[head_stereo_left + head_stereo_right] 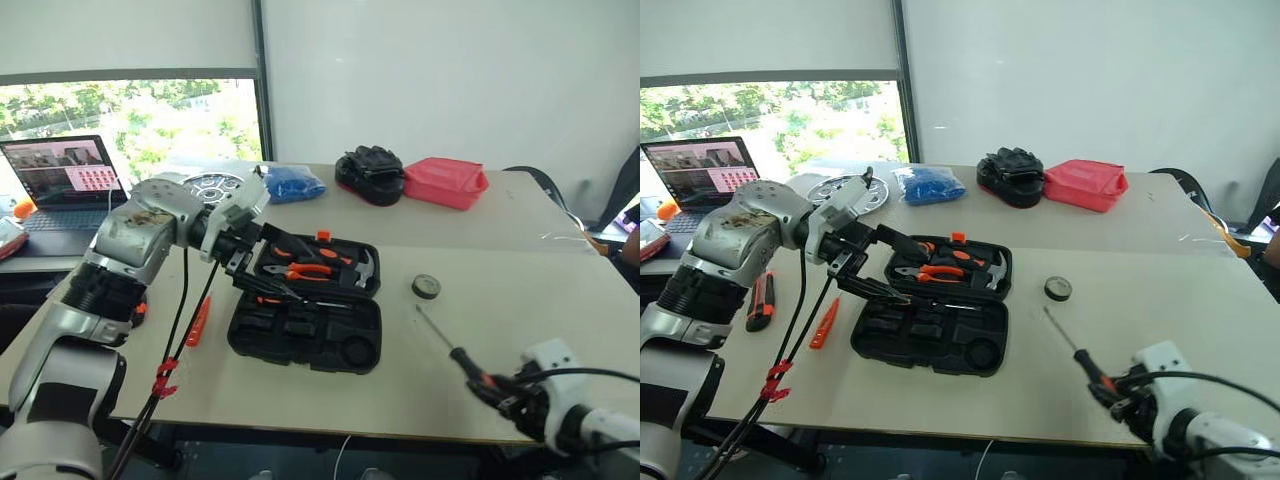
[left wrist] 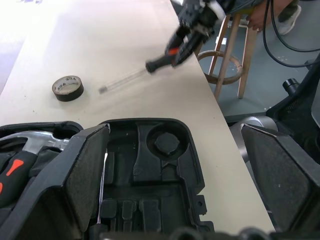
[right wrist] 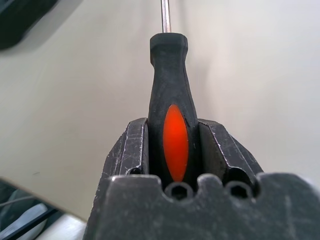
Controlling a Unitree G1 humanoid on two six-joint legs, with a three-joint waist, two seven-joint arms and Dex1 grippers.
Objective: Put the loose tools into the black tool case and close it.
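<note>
The right gripper (image 3: 175, 150) has its fingers pinching the handle of a long screwdriver (image 1: 455, 352) at the near right edge of the desk (image 1: 560, 290). The slim steel shaft points far and left, toward the black tool case (image 1: 305, 335) lying open in the middle, so the tool's long axis already aims at the moulded slots. The handle is smooth black rubber with a glossy orange inset. The left gripper (image 1: 875, 265) hovers over the case, fingers spread. The roll of black tape sits between case and screwdriver.
</note>
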